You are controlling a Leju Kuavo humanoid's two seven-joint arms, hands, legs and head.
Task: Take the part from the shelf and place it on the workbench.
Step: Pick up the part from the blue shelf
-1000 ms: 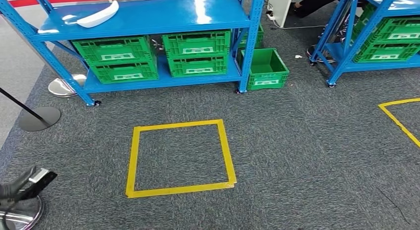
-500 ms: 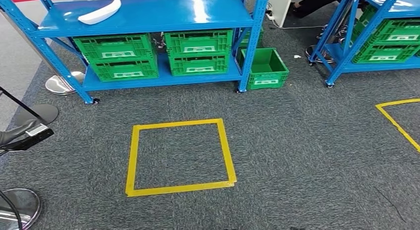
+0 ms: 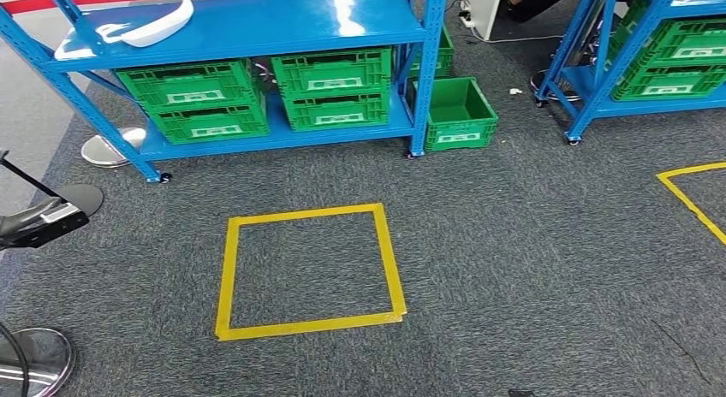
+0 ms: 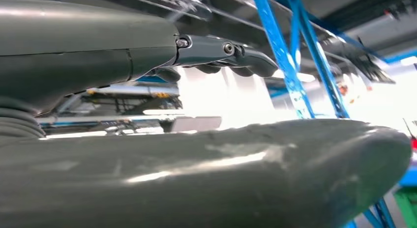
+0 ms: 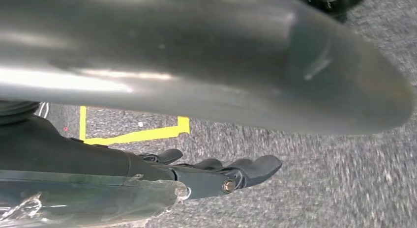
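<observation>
The white curved part (image 3: 141,25) lies on the upper deck of the blue shelf (image 3: 257,29), at its far left end. At the left edge of the head view my left hand (image 3: 38,222) hangs dark and low, well short of the shelf, with nothing in it. In the left wrist view the left hand (image 4: 196,48) has its fingers stretched out and apart from the thick thumb (image 4: 221,174), with blue shelf uprights beyond. My right hand (image 5: 216,176) hangs over the grey carpet, fingers extended and holding nothing.
Green crates (image 3: 334,89) fill the shelf's lower deck, and one open green crate (image 3: 458,115) stands on the floor beside it. A yellow taped square (image 3: 308,273) marks the carpet in front. A second blue shelf (image 3: 599,63) stands right. Stanchion bases (image 3: 73,196) sit left.
The whole picture has shifted slightly, so the camera has moved. My left hand has risen from the lower left corner to the middle of the left edge.
</observation>
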